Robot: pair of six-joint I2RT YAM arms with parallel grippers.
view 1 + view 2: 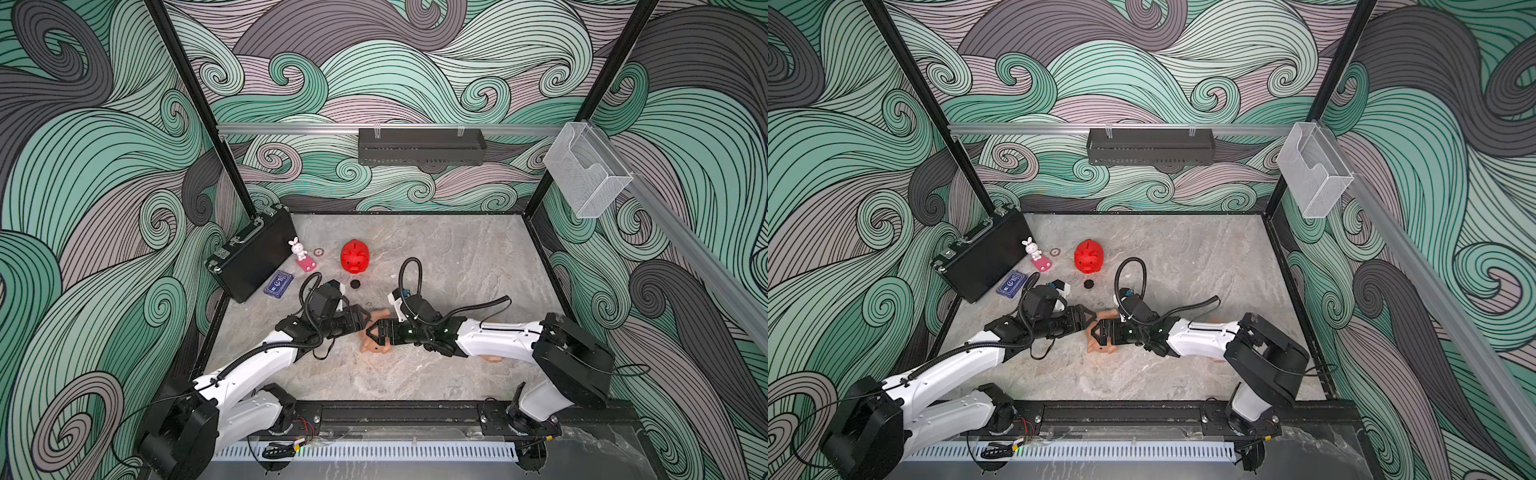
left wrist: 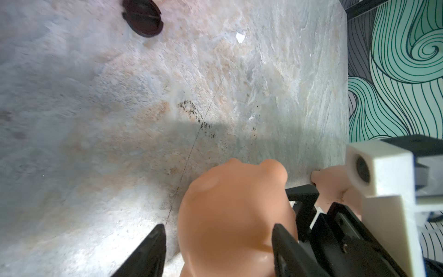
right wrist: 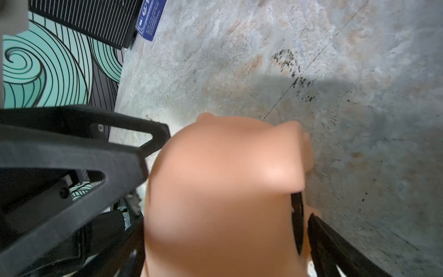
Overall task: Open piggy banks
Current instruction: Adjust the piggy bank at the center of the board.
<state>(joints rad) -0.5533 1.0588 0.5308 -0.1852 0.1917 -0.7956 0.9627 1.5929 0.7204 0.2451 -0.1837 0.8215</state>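
**Marble tabletop, two grippers at one peach pig – slip and tug risks**

Swirled teal and grey walls enclose a pale marble table (image 1: pixel 457 257). Near its middle, both arms meet at one peach pig (image 2: pixel 227 215), which lies just off the surface.

The right gripper (image 1: pixel 372 334) has its jaws spread wide and pressed on the pig's round body. The left gripper (image 2: pixel 219 227) has its fingers on either side of the same body and is open around it; I see a sliver of table beside one finger in the left wrist view. The pig's black belly plug (image 3: pixel 297 215) shows only as a thin edge (close to a right finger).

My worries from here:

- Only the right gripper holds the smooth, rounded shell – if that arm pulls unevenly, I expect it to squirt out.
- With the plug turned away from the left jaws, a blind reach could miss it.
- The grippers sit nearly touching, so a twist could knock them together.
- A second peach pig (image 1: pixel 492 356) lies under the right forearm and could be swept.

The red pig (image 1: pixel 354 256) stands well apart, a loose plug (image 1: pixel 355 284) near it.
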